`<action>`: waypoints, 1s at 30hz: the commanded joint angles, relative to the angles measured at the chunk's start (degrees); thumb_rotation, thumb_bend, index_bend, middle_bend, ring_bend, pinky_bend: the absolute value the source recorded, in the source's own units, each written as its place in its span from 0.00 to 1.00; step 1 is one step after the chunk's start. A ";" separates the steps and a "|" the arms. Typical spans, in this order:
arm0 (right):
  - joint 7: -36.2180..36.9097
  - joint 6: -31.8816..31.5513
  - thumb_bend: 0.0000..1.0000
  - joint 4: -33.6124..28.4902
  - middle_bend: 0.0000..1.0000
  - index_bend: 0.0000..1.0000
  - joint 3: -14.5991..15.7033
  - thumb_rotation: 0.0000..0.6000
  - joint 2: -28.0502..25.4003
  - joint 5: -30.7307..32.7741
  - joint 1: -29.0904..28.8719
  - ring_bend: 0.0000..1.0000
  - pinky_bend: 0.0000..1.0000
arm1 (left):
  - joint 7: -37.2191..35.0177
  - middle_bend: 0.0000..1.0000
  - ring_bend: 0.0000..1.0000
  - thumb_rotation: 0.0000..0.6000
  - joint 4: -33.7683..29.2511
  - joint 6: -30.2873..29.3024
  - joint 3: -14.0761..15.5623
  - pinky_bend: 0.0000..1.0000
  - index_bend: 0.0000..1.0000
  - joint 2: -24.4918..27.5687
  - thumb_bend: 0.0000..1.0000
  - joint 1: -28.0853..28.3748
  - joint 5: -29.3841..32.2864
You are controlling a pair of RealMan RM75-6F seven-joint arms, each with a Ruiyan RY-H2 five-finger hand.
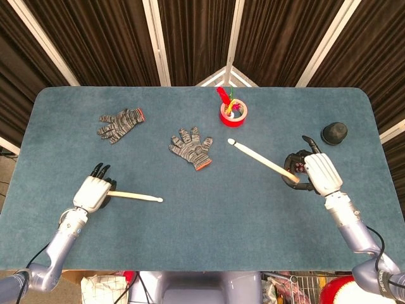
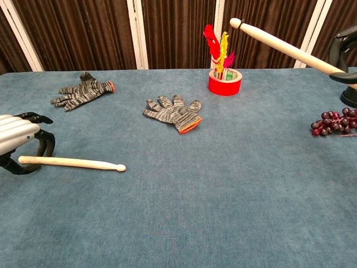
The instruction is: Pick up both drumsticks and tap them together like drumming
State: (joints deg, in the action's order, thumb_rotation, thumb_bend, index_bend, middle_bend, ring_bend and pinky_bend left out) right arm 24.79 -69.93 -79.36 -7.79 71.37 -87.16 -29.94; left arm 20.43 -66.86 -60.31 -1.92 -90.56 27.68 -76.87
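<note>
In the head view, the right hand (image 1: 314,172) at the right of the frame is clamped on the butt of one drumstick (image 1: 262,159), whose long axis runs diagonally up-left, tip pointing toward the red cup (image 1: 233,113) near the upper centre. At the lower left, the left hand (image 1: 92,191) sits over the butt of the second drumstick (image 1: 135,196), which lies along the counter (image 1: 209,221) with its long axis nearly horizontal in the frame, tip pointing right. Two knit gloves (image 1: 191,147) lie at the upper left and centre, well apart from both sticks.

In the chest view, the raised stick crosses the upper right corner, clear of the counter, tip up-left. At the left edge the left hand's fingers (image 2: 43,140) curl around the butt of the flat-lying stick but look not yet closed; the stick rests on the cloth.

By my judgement the step in hand is the second pick-up. The next move calls for closing those fingers firmly on the butt, lifting, then swinging both tips inward to meet.
</note>
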 commanded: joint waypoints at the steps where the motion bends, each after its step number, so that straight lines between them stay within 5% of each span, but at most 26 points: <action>1: -0.10 0.08 0.47 0.17 0.66 0.79 0.01 1.00 0.21 -0.02 -0.08 0.45 0.03 | 0.23 0.50 0.10 1.00 0.00 -0.03 0.04 0.00 0.49 0.04 0.49 -0.09 0.10; 30: -0.86 0.55 0.47 0.95 0.66 0.79 0.06 1.00 0.88 0.12 -0.37 0.45 0.03 | 3.15 0.54 0.13 1.00 -0.17 -1.25 -0.16 0.00 0.58 -0.12 0.49 -0.44 0.39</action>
State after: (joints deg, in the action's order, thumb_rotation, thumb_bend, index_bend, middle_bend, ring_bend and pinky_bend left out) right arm 23.92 -69.37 -78.42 -7.73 72.25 -87.04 -30.31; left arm 23.53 -67.08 -61.51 -2.06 -90.63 27.26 -76.51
